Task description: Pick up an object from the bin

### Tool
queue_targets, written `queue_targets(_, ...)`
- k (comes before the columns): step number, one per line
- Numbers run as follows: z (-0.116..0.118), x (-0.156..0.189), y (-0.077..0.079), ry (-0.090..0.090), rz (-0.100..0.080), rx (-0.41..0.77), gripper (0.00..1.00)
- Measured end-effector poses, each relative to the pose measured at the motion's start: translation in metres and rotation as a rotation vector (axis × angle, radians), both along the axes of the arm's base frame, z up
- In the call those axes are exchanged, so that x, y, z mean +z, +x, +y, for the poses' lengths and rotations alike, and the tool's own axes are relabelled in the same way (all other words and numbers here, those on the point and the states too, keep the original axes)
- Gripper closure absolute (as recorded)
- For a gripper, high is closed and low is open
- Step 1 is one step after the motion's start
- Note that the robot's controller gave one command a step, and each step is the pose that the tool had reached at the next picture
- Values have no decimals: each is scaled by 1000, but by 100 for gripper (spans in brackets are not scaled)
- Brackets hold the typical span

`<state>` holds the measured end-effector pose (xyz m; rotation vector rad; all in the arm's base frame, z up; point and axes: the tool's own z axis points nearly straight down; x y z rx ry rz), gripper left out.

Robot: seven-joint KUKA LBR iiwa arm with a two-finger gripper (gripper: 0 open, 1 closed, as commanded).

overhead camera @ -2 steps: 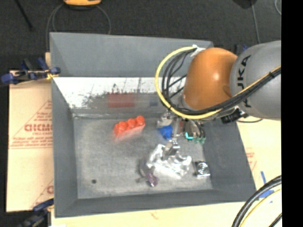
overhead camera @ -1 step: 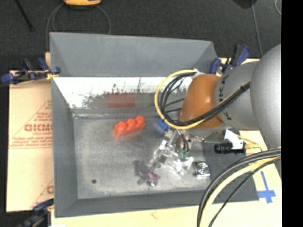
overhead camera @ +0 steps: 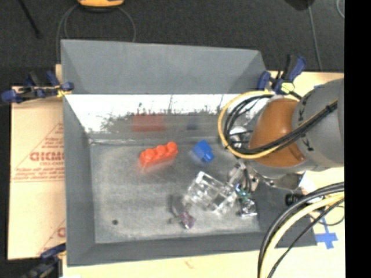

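Note:
My gripper (overhead camera: 244,197) is down near the bin's floor at the right side, below the orange wrist cover. A clear plastic piece (overhead camera: 207,192) shows there too. Whether the gripper touches or grasps that piece, or whether it is part of the gripper, I cannot tell. A small dark purple-grey thing (overhead camera: 181,215) lies just left of and below the clear piece. A small blue block (overhead camera: 203,150) rests above the clear piece, towards the back.
An orange studded brick (overhead camera: 157,154) lies towards the back of the bin floor, left of centre, slightly tilted. The arm and its looped cables cover the bin's right wall. The far left of the floor is bare grey metal.

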<state>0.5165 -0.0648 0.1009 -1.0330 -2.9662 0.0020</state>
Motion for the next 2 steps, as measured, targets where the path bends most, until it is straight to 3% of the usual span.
queue_targets(1, 12, -1, -8, 2, 5, -364, 0)
queue_targets(2, -1, -24, -18, 7, -3, -505, 0)
